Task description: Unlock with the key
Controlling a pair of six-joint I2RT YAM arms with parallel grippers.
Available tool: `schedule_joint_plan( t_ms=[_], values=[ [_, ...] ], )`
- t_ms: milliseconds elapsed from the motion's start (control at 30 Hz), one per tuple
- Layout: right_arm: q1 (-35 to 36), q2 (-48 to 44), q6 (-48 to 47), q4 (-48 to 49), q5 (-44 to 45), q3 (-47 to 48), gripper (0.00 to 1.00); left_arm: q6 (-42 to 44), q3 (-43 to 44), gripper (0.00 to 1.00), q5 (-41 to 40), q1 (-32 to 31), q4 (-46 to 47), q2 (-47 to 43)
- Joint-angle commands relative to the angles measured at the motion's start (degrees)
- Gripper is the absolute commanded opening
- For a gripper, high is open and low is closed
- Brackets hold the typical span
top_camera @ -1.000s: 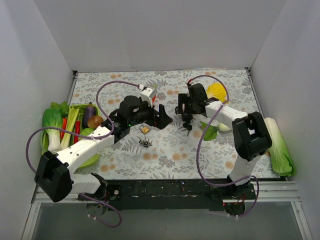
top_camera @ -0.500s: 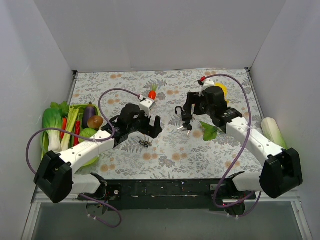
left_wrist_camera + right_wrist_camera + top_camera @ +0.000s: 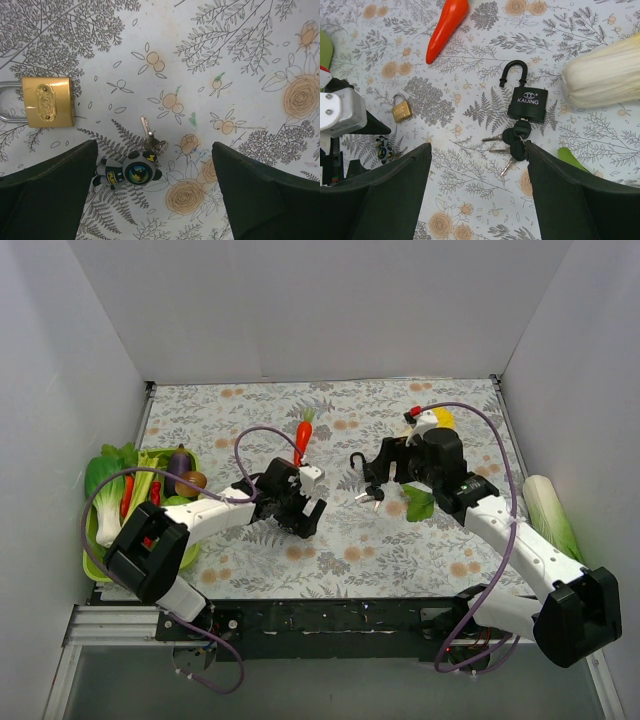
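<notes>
A black padlock lies on the floral cloth with its shackle swung open. A bunch of black-headed keys hangs at its keyhole. It also shows in the top view. My right gripper is open and empty, above and just near of it. A small brass padlock, shackle shut, lies at the upper left of the left wrist view. A silver key on a round figure keychain lies beside it. My left gripper is open and empty, hovering over the keychain.
A carrot lies behind the left gripper. A green tray of vegetables stands at the left edge. A green leaf lies under the right arm, and a napa cabbage lies at the right wall.
The right gripper has risen, leaving the black padlock and keys on the cloth. The left arm has pulled in and now hovers over the keychain and brass padlock.
</notes>
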Motion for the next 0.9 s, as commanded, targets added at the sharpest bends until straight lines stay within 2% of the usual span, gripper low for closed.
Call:
schedule_joint_plan(
  t_ms=[0,167,400,533,767,833,867],
  values=[
    [0.0,-2.3,0.2,2.4,-0.7,-0.7,0.83,1.9,2.6,0.96,-0.3,0.0,-3.5,0.8],
    [0.0,-2.1,0.7,2.4,-1.3,-0.8,0.82,1.3,2.1,0.92,-0.4,0.0,-4.4,1.8],
    [-0.1,-1.6,0.9,2.4,-1.6,-1.1,0.82,-1.0,2.9,0.71,0.6,-0.1,-6.0,3.8],
    [0.0,-1.8,0.5,2.1,-1.5,-1.4,0.82,-3.0,3.8,0.62,0.3,-1.2,-7.9,5.3],
    [0.0,-1.7,-0.1,1.5,-1.5,-0.9,0.82,-9.1,6.9,0.63,-5.4,-3.9,-12.6,7.6],
    [0.0,-1.7,-0.1,1.4,-1.8,-0.9,0.82,-11.9,7.6,0.68,-6.8,-4.7,-14.2,7.5],
    [0.0,-1.7,0.0,1.5,-2.1,-0.9,0.82,-12.8,7.7,0.74,-7.4,-5.5,-14.6,7.4]
  ],
)
